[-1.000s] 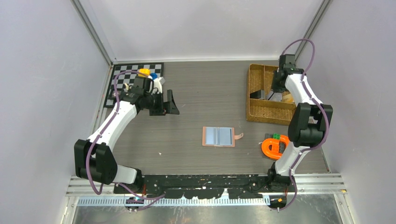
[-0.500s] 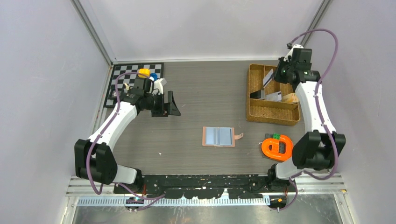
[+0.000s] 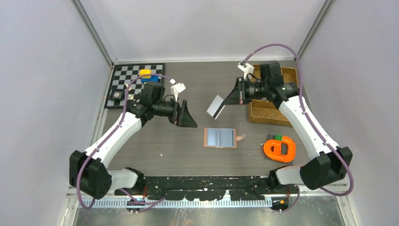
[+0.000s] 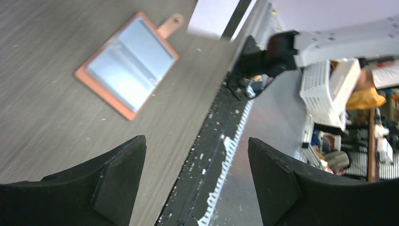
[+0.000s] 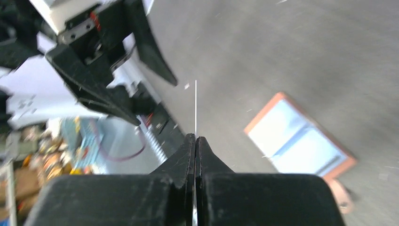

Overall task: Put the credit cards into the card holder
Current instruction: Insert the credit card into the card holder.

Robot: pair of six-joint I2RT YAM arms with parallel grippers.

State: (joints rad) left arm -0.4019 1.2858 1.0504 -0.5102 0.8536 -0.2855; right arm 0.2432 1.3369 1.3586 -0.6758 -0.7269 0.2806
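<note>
Top external view shows the main change. The right gripper is no longer down in the wicker tray at the upper right of the frame and now hangs just left of it, over the table above the card holder. Its jaws are pinched tight on one pale credit card, which sticks out tilted toward the centre. In the right wrist view that card appears only edge-on, as a thin white line beyond the fingertips. The left gripper is also away from the checkerboard at the upper left and sits left of centre, its jaws spread wide with nothing between them, facing the card. The card holder lies unmoved, open and flat in the middle of the frame, inner slots up and strap to its right. So one card is out of the tray and airborne, with none visibly in the slots yet. A handover or a descent to the wallet looks likely next. Whether more cards remain in the tray cannot be told, since the arm covers it.
</note>
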